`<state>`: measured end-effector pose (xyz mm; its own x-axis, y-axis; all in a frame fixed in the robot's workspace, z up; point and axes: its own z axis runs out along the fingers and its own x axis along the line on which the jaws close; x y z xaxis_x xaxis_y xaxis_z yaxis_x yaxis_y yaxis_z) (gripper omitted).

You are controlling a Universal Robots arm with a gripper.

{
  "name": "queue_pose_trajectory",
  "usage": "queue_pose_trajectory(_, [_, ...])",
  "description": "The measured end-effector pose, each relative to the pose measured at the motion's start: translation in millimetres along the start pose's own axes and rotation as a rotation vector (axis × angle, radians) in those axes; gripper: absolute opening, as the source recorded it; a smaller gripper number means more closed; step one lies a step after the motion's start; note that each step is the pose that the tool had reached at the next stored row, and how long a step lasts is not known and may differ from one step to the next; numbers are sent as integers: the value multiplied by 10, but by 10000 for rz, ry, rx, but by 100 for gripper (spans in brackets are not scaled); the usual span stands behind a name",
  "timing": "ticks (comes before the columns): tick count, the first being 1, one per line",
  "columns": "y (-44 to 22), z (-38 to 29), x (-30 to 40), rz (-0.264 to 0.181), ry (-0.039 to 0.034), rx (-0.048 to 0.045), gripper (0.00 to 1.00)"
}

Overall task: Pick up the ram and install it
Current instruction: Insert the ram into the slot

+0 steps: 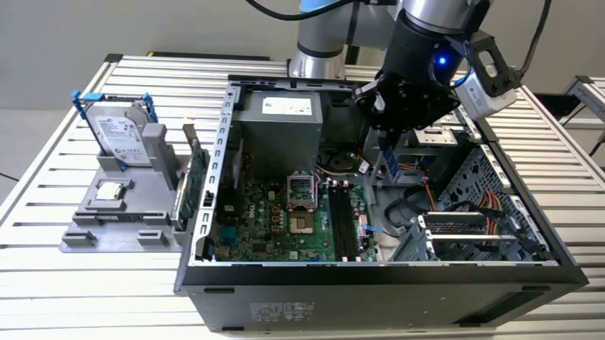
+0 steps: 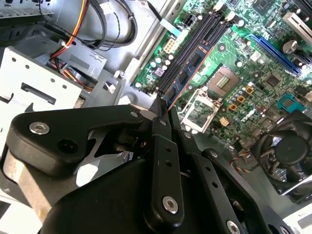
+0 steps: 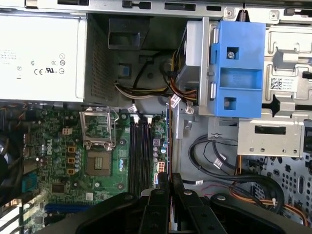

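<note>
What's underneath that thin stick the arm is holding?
Below the ram, shut in the tool, lies the green motherboard with its black memory slots. The strip right under the ram is hidden by it.

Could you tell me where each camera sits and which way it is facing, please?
Exterior view: off the arm, looking down into the open computer case; the arm and gripper show.
First wrist view: on the arm, looking past the gripper at the motherboard.
Second wrist view: on the arm, looking along the fingers at the motherboard.
Shared: all show the ram.
</note>
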<state>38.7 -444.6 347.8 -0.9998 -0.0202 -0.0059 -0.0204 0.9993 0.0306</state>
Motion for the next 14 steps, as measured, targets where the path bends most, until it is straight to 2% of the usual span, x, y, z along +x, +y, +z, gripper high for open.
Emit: queue_pose_trajectory(14, [15,67,0,19,0,20,0])
